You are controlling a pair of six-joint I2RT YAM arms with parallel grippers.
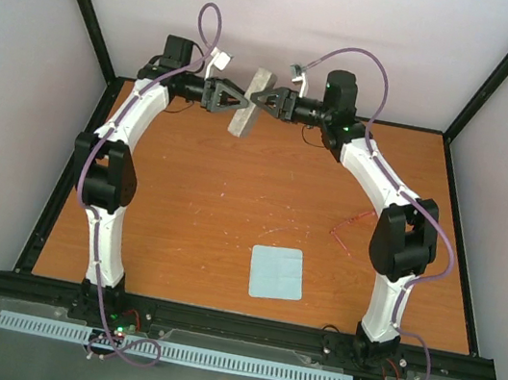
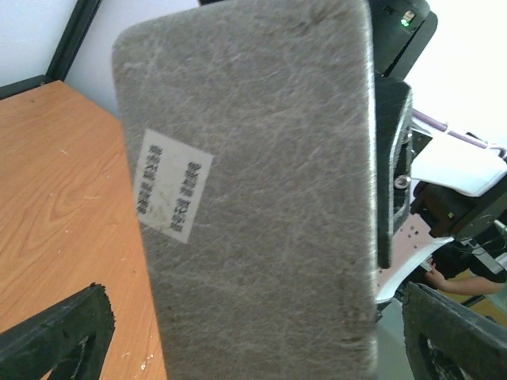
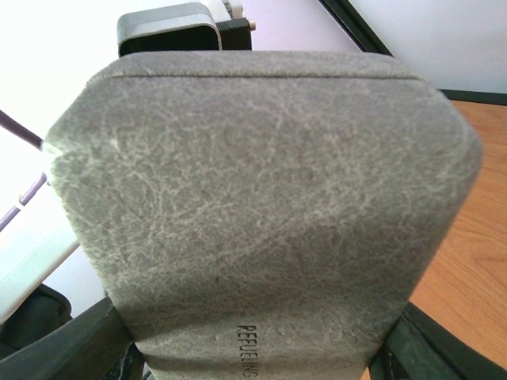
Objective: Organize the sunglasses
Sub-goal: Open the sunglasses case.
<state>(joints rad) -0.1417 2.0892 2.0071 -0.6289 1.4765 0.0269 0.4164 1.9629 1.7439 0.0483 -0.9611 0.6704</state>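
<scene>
The grey case (image 1: 249, 101) is closed and held in the air over the back edge of the table, tilted on end. My right gripper (image 1: 263, 101) is shut on it across its width; in the right wrist view the case (image 3: 261, 198) fills the frame between the fingers (image 3: 79, 344). My left gripper (image 1: 234, 99) faces the case's other side, the labelled one (image 2: 253, 182), with its jaws spread wide and a small gap on each side. The red-pink sunglasses (image 1: 353, 230) lie on the table at the right, beside my right arm.
A light blue square cloth (image 1: 277, 272) lies flat on the wooden table (image 1: 183, 207) near the front centre. Black frame posts and white walls close in the back and sides.
</scene>
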